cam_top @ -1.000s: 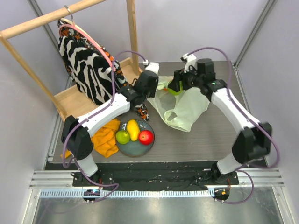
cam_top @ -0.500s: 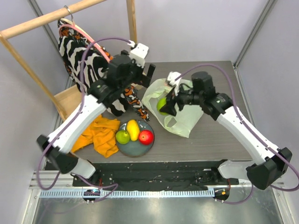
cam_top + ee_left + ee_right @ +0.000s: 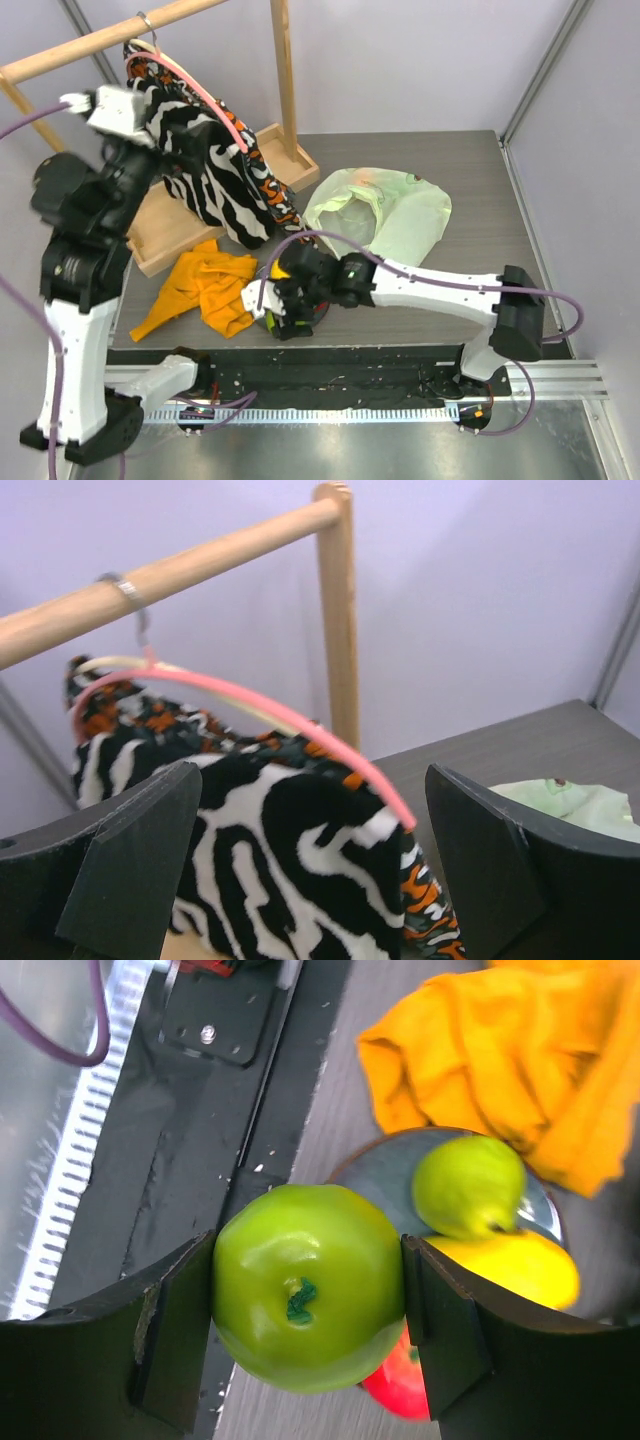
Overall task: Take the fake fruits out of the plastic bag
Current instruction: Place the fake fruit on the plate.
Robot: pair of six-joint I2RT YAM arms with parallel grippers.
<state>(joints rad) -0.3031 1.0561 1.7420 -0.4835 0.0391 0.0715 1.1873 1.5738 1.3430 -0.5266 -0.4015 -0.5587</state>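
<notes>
We see a large green apple [image 3: 310, 1330] pinched between the two fingers of the right claw [image 3: 307, 1260], one finger pressed against each side and the stem end facing the wrist camera. Straight past those fingertips lies the grey-blue plate [image 3: 372, 1165]. It carries a smaller green apple [image 3: 470, 1185] touching a yellow mango [image 3: 525, 1270], both off toward the claw's right finger. A red apple [image 3: 398, 1388] is partly hidden behind the held fruit. Beyond the plate, farther from the claw on that same side, an orange cloth [image 3: 520, 1060] lies crumpled on the table [image 3: 470, 250].

The plastic bag [image 3: 395, 215] lies slack and flattened well behind the right claw, apart from it, at the far side of the table. We cannot tell whether any fruit is inside it.

The left claw [image 3: 312, 780] is raised high off the table with its fingers spread wide and nothing between them. In the gap between them we see a zebra-striped garment [image 3: 280, 860] on a pink hanger [image 3: 270, 708], hung from a wooden rail [image 3: 200, 565]. A corner of the bag shows just past its right finger.
</notes>
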